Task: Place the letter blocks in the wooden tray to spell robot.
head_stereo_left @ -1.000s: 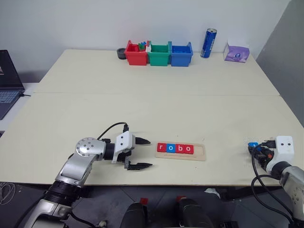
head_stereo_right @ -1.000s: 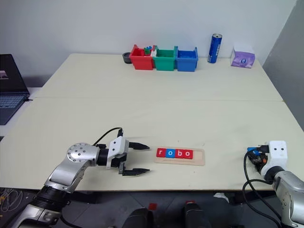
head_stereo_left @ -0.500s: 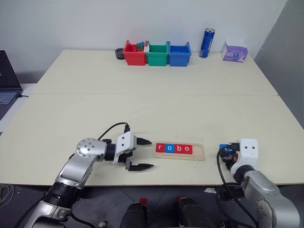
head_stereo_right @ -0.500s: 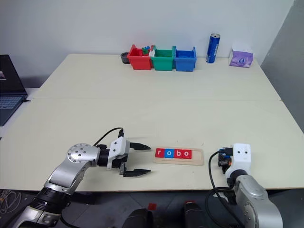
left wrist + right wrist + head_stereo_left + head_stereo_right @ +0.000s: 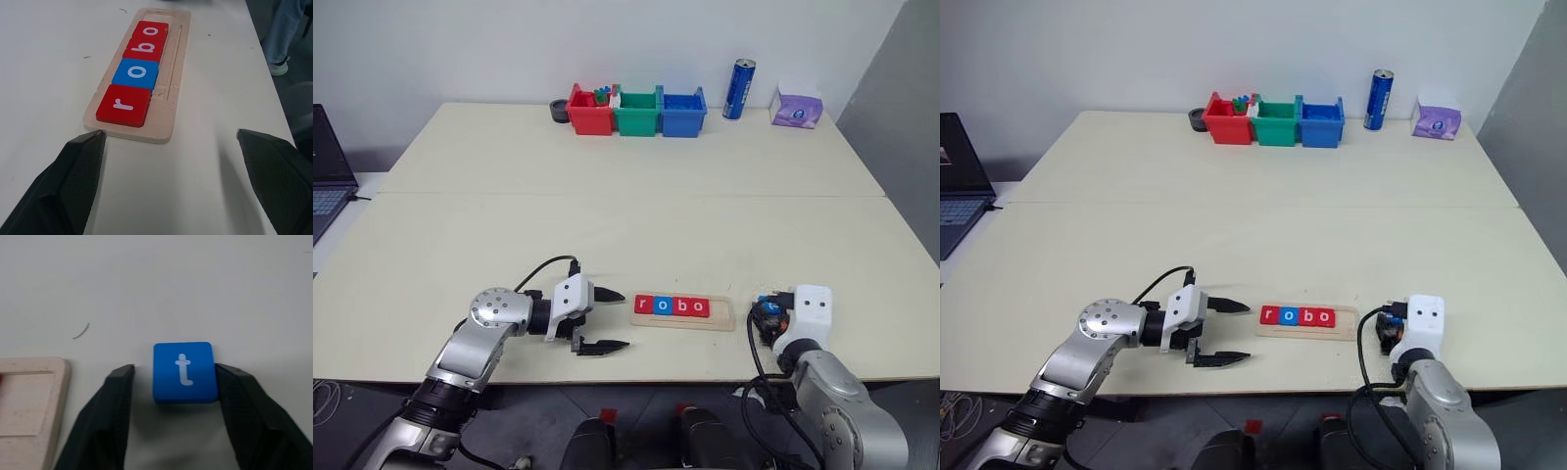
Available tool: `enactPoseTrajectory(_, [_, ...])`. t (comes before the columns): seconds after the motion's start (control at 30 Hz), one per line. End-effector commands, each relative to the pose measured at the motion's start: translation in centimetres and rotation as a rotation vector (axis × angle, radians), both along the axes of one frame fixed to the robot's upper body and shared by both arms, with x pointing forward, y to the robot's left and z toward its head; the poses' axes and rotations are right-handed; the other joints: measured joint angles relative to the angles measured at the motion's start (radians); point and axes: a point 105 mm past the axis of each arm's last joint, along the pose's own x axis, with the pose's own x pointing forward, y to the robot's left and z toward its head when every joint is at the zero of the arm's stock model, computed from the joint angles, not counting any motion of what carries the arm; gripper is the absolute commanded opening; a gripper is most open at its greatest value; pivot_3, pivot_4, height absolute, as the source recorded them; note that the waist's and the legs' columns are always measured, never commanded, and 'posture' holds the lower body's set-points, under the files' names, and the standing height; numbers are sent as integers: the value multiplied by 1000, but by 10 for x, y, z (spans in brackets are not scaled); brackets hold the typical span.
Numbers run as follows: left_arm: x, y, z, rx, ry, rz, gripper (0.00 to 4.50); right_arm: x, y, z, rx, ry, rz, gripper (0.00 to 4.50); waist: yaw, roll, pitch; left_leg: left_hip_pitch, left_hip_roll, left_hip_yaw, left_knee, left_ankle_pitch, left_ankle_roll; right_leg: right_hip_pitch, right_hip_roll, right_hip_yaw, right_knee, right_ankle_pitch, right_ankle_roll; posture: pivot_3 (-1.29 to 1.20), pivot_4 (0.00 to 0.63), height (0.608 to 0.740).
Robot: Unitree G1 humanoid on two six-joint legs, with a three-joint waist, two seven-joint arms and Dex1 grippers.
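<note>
The wooden tray [image 5: 721, 314] lies near the table's front edge. Four letter blocks sit in it, reading r [image 5: 124, 104], o [image 5: 137, 73], b [image 5: 145, 49], o [image 5: 151, 30]; its right end is bare. My left gripper [image 5: 623, 319] rests just left of the tray, open and empty, pointing at it. My right gripper [image 5: 179, 368] is just right of the tray's free end [image 5: 29, 401]. A blue block with the letter t [image 5: 185, 372] lies flat between its fingers [image 5: 115, 406]. One finger stands apart from the block and the other is right at its edge.
Red [image 5: 591, 111], green [image 5: 638, 112] and blue [image 5: 683, 112] bins line the far edge, with a blue can [image 5: 740, 88] and a purple packet [image 5: 798, 108] to their right. A laptop [image 5: 328, 166] sits off the left side. A person's leg [image 5: 288, 29] stands beyond the table.
My right arm has swung left along the front edge, bringing the blue block from the table's right side to just beside the tray's right end. The left arm has stayed put.
</note>
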Motion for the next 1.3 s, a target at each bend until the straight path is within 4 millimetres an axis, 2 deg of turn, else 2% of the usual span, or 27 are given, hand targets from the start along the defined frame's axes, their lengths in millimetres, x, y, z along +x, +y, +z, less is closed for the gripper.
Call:
enactPoseTrajectory(0.03, [0, -2, 7, -11, -41, -12, 4500, 7, -5, 29, -13, -107, -3, 3913, 0, 0, 0, 0, 0, 0, 0, 0, 0, 0, 0, 0, 0, 0, 0, 0, 150, 740])
enactPoseTrajectory(0.1, [0, -3, 8, -12, -41, -11, 4500, 12, -8, 44, -36, -149, 24, 4480, 0, 0, 0, 0, 0, 0, 0, 0, 0, 0, 0, 0, 0, 0, 0, 0, 150, 740])
enactPoseTrajectory(0.2, [0, -4, 9, -14, -44, -11, 4500, 18, -11, 57, -88, -160, 129, 4480, 1, 0, 0, -1, -1, 0, 0, 0, 0, -1, 0, 0, 0, 0, 0, 0, 150, 740])
enactPoseTrajectory(0.3, [1, -6, 11, -17, -47, -14, 4500, 22, -13, 63, -135, -117, 381, 4480, 1, 0, 1, -1, -1, 0, 0, 0, 0, -1, 0, 0, -1, 0, 0, 0, 150, 740])
enactPoseTrajectory(0.37, [2, -7, 12, -18, -48, -16, 4500, 18, -12, 62, -160, -66, 524, 4480, 2, 0, 2, -1, -2, 1, 0, 0, 0, 0, 0, 0, -1, 0, 0, 0, 150, 740])
enactPoseTrajectory(0.47, [2, -9, 14, -19, -49, -21, 4500, 8, -20, 48, -266, 45, 748, 4480, 4, 1, 2, -1, -2, 2, 0, 0, 0, 0, 0, -1, -2, 0, 0, 0, 150, 740])
enactPoseTrajectory(0.57, [3, -10, 15, -18, -51, -24, 4500, 7, -32, 36, -348, 118, 874, 4480, 6, 0, 2, -2, -2, 2, 0, 0, 0, 0, 0, -2, -2, 0, 0, 0, 150, 740])
enactPoseTrajectory(0.8, [2, -9, 16, -14, -50, -22, 4500, 18, -44, 28, -409, 179, 1012, 4480, 3, -1, 3, -1, -2, 2, 0, 0, 0, 0, 1, -1, -1, 0, 0, 0, 150, 740])
enactPoseTrajectory(1.07, [0, -7, 15, -10, -49, -11, 4500, 25, -46, 23, -412, 230, 1094, 4480, 7, -1, 3, -1, -1, 2, 0, 0, 0, 0, 0, -2, -1, 0, 0, 0, 150, 740])
enactPoseTrajectory(1.17, [0, -6, 14, -9, -50, -7, 4500, 28, -46, 20, -391, 238, 1097, 3868, 7, -1, 3, -1, -1, 1, 0, 0, 0, 0, 0, -1, -1, 0, 0, 0, 150, 740])
enactPoseTrajectory(1.3, [0, -7, 15, -11, -51, -5, 4500, 29, -45, 17, -382, 237, 1100, 2441, 7, -1, 3, -1, -1, 1, 1, 0, 0, 0, 0, -1, -1, 0, 0, 0, 150, 740])
